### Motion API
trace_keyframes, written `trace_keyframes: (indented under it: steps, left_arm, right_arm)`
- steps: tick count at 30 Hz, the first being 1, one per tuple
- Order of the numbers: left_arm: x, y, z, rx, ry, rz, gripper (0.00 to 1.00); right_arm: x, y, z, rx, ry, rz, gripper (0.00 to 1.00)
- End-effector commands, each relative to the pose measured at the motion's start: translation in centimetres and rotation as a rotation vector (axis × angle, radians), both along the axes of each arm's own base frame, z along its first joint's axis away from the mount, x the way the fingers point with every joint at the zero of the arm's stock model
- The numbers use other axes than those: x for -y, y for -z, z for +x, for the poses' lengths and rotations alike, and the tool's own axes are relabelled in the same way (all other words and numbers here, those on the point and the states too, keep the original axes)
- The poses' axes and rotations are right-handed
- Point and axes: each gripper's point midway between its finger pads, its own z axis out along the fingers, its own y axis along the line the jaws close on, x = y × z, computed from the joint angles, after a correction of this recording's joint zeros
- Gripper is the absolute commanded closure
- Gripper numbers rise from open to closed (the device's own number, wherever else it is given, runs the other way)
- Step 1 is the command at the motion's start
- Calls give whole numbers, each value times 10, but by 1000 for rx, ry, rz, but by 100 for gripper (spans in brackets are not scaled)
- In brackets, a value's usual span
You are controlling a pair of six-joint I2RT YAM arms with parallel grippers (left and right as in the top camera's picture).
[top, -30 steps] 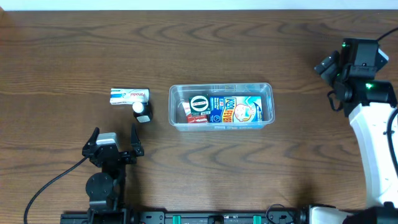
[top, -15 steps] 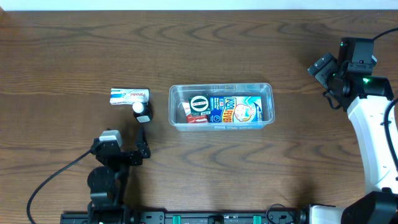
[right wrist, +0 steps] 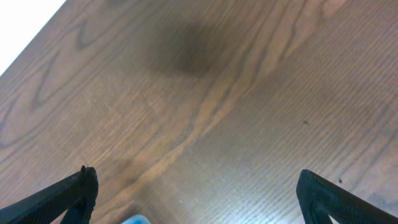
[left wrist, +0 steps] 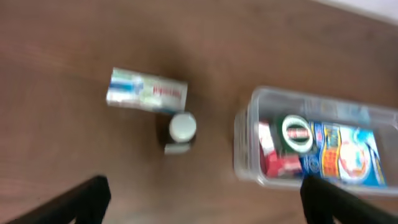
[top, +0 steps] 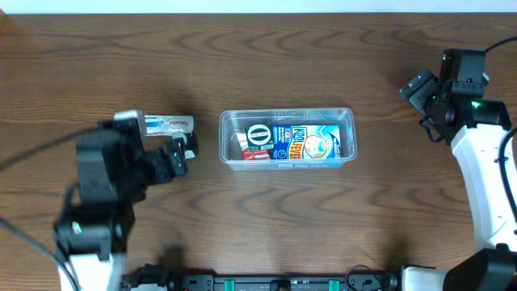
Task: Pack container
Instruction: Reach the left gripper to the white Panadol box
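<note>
At frame centre, the container (top: 287,111) sits partly packed. Left of it, my left gripper (left wrist: 204,198) hovers wide open, empty, over bottle (left wrist: 182,127) and box (left wrist: 147,91); right gripper (top: 420,86) likewise, upper right. Approach step, I judge; next, move on up and forward, still open.

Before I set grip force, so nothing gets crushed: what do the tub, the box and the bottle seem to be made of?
The tub looks like clear, glossy plastic: its contents show through the walls. The box is probably printed card, with flat faces, straight edges and a white printed surface. The bottle has a dark body and a white cap, likely plastic; whether the body is plastic or glass is too blurred to tell.
</note>
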Motion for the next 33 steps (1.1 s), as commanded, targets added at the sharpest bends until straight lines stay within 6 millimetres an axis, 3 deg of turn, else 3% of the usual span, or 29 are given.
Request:
trace_keyframes:
  steps: [1, 5, 10, 15, 22, 25, 30, 33]
  left_arm:
    - [3, -22, 16, -103, 53, 25, 2]
    - [2, -25, 36, -200, 56, 22, 2]
    - [2, -2, 53, -273, 57, 19, 2]
    - [2, 4, 72, -249, 57, 19, 2]
    - [1, 7, 80, -245, 53, 18, 2]
    - [-3, 6, 93, -226, -71, -60, 2]
    - [-51, 11, 103, -217, -662, -258, 2]
    - [-66, 21, 109, -210, -840, -321, 2]
  right_arm:
    - [2, 2, 0, -3, 16, 3, 1]
    - [2, 2, 0, -3, 16, 3, 1]
    - [2, 2, 0, -3, 16, 3, 1]
    - [2, 2, 0, -4, 16, 3, 1]
    - [2, 2, 0, -4, 16, 3, 1]
    - [2, 2, 0, -3, 16, 3, 1]
    - [2, 2, 0, -4, 16, 3, 1]
    - [2, 2, 0, -3, 16, 3, 1]
